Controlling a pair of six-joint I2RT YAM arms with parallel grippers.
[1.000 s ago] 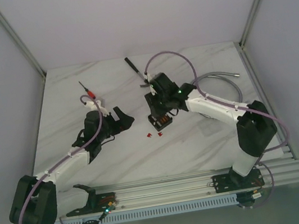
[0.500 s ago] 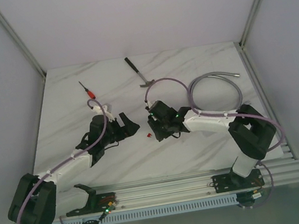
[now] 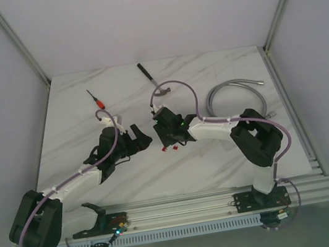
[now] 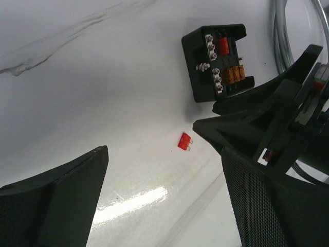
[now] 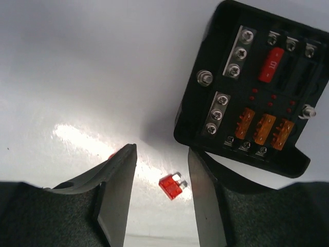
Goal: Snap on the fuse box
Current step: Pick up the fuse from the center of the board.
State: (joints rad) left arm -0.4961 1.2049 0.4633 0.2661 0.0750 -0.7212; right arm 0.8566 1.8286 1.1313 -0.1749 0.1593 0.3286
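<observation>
The left gripper (image 3: 139,134) has its jaws spread wide and empty. The right gripper (image 5: 162,154), jaws half parted and holding nothing, straddles a small loose red fuse (image 5: 172,185); it should probably close squarely on it. The open black plastic fuse box (image 5: 257,87) lies just beside, crowding that side. The white marble surface (image 5: 77,62) leftward offers freer room.

Left pincer (image 4: 150,136) spread wide, empty, right pincer (image 5: 162,149) part-open, empty, held low.
</observation>
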